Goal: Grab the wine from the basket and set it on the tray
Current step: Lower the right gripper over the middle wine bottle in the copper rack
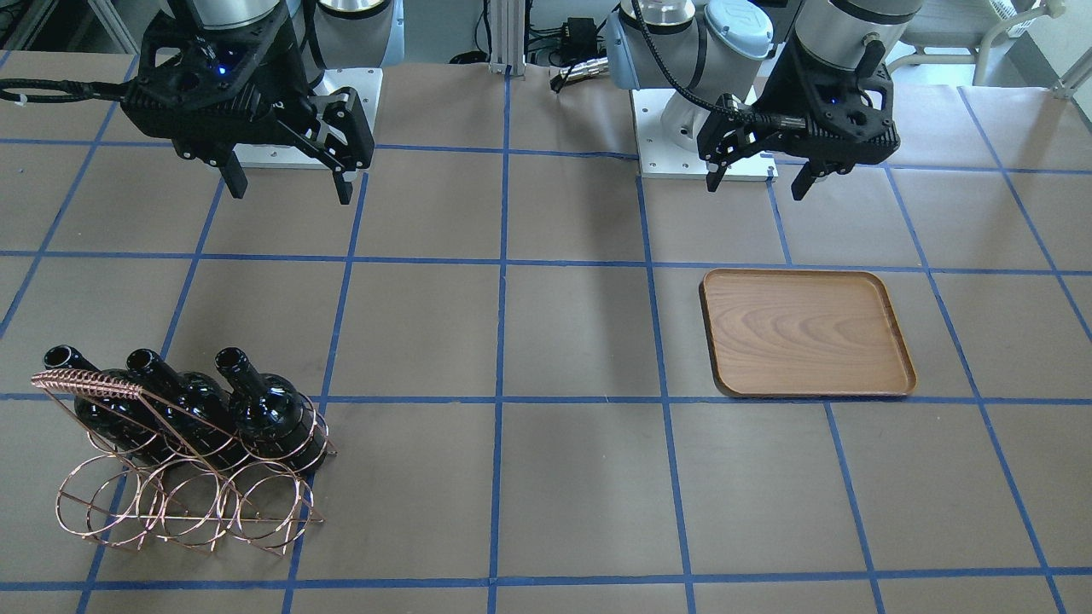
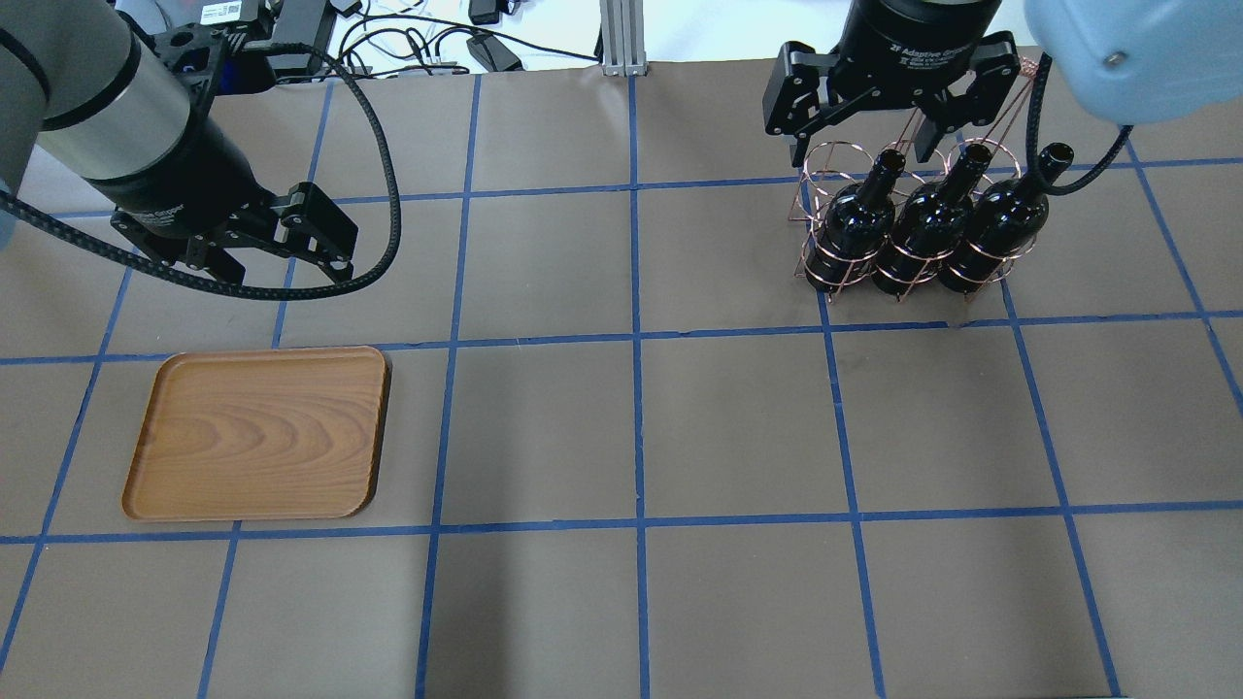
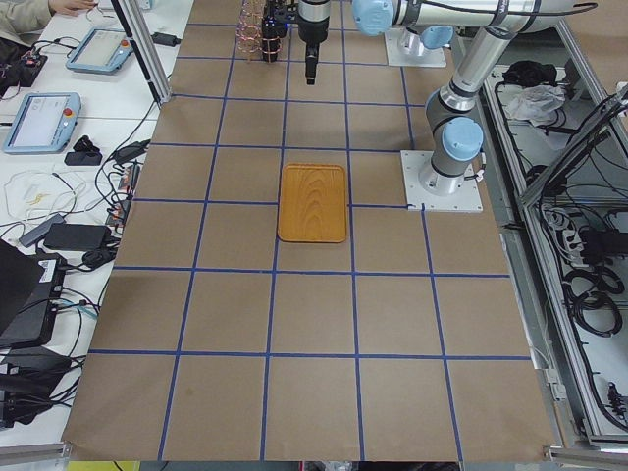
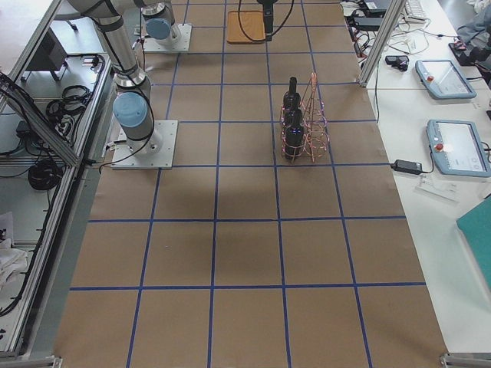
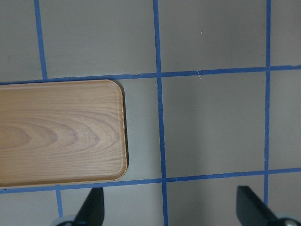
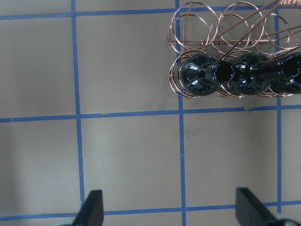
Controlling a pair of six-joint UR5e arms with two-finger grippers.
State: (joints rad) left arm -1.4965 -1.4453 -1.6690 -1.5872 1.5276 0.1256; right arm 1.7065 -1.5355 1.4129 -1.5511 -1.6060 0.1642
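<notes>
Three near-black wine bottles stand side by side in the copper wire basket (image 1: 188, 503); the wine bottle nearest the table's middle (image 1: 269, 409) also shows in the overhead view (image 2: 859, 218) and the right wrist view (image 6: 202, 75). The basket shows in the overhead view (image 2: 825, 160) too. My right gripper (image 1: 290, 191) is open and empty, high above the table, apart from the bottles on the robot's side. The empty wooden tray (image 1: 802, 333) lies flat on the robot's left side (image 2: 257, 432). My left gripper (image 1: 756, 188) is open and empty, raised beside the tray's robot-side edge (image 5: 56, 134).
The table is covered in brown paper with a blue tape grid. Two white arm base plates (image 1: 708, 145) sit at the robot's edge. An aluminium post (image 2: 621, 39) and cables stand at the operators' edge. Tablets (image 4: 441, 77) lie on a side bench.
</notes>
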